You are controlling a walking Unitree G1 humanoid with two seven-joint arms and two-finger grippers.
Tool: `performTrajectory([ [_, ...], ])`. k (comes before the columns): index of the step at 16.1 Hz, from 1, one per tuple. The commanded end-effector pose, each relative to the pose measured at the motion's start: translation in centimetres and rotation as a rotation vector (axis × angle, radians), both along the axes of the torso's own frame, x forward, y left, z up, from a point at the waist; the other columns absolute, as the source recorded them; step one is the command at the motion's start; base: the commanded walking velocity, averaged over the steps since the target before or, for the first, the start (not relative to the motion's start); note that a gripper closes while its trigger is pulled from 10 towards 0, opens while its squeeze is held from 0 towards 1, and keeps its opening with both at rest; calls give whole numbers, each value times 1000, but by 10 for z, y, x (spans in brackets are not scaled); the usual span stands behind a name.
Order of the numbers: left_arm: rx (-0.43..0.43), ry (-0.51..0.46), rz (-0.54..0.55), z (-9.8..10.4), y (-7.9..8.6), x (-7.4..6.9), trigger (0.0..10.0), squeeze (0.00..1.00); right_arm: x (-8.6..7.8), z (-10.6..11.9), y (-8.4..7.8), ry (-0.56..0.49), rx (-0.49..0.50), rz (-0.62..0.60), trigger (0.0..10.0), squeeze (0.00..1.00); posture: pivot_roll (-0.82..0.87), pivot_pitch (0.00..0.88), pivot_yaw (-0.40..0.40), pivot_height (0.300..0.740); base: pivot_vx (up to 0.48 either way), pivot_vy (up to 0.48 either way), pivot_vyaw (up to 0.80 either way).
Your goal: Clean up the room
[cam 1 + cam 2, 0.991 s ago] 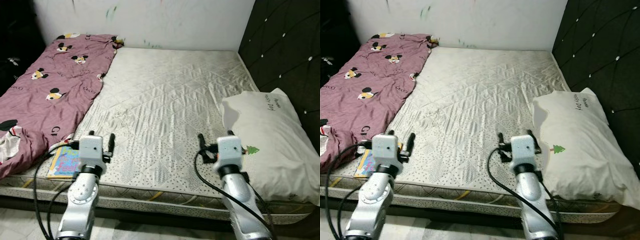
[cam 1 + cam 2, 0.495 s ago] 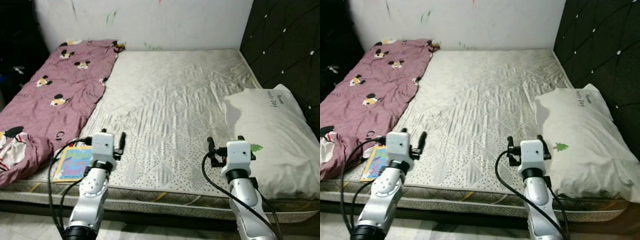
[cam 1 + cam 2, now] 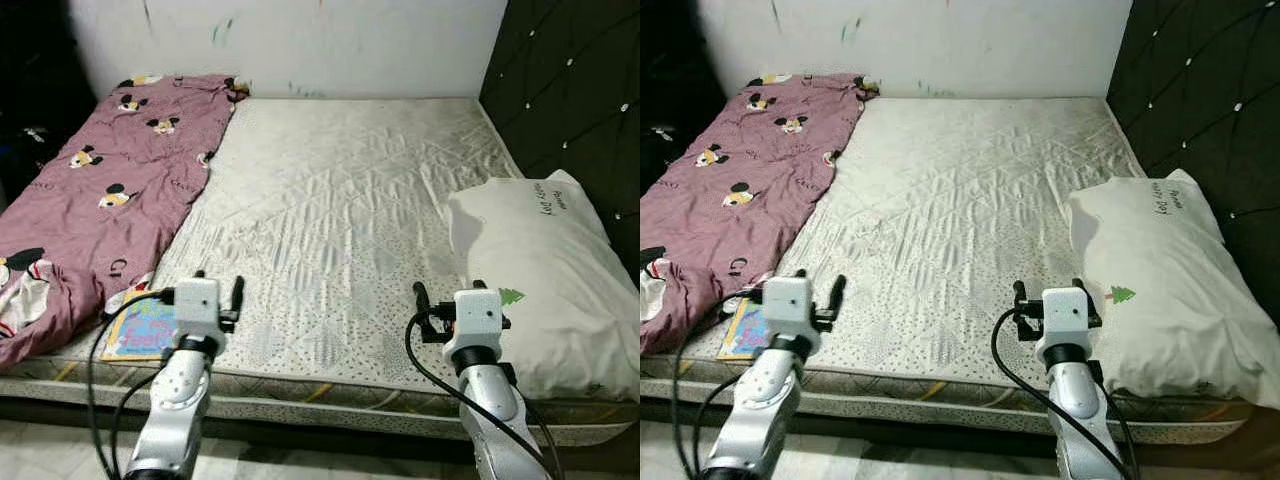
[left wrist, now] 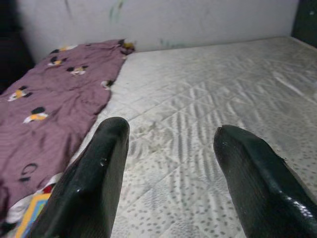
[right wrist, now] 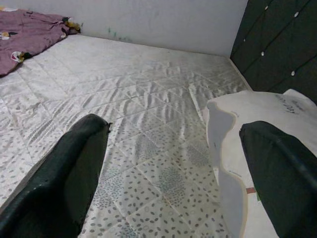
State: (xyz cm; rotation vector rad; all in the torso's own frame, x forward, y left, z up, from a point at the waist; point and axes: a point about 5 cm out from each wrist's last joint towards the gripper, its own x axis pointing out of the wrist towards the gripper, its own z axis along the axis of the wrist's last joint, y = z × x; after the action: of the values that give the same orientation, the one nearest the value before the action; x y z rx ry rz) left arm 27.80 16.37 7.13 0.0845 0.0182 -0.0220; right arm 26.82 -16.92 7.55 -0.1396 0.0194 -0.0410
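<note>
A bare quilted mattress point(image 3: 340, 200) lies ahead. A maroon blanket point(image 3: 90, 190) with cartoon mice covers its left strip. A colourful children's book point(image 3: 140, 330) lies at the near left edge, partly under the blanket. A white pillow point(image 3: 545, 280) with a small green tree rests at the right, against the dark headboard point(image 3: 570, 90). My left gripper point(image 3: 218, 290) hovers open over the near edge, just right of the book. My right gripper point(image 3: 447, 295) is open too, beside the pillow's near corner. Neither holds anything.
A white wall point(image 3: 290, 45) with paint marks runs behind the bed. The padded headboard bounds the right side. Dark clutter point(image 3: 30, 130) stands past the blanket at the far left. Pale floor point(image 3: 300, 460) shows below the mattress edge.
The camera has shifted slightly, so the scene sits a little differently. Both grippers stay raised and open over the near mattress edge; the left one appears a bit lower and further left.
</note>
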Motion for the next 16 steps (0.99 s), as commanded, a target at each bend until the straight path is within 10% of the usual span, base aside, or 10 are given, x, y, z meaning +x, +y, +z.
performTrajectory([
  [1, 0, -22, 22, 5, 8, -2, 10000, 0, -2, 6, -1, -19, 16, -7, 10000, 0, -87, 51, 41, 740, 0, 0, 0],
  [16, -47, 12, 18, 4, 13, -1, 10000, 0, -3, 2, 1, 29, 49, -1, 10000, 0, -88, 66, 43, 740, 0, 17, -142],
])
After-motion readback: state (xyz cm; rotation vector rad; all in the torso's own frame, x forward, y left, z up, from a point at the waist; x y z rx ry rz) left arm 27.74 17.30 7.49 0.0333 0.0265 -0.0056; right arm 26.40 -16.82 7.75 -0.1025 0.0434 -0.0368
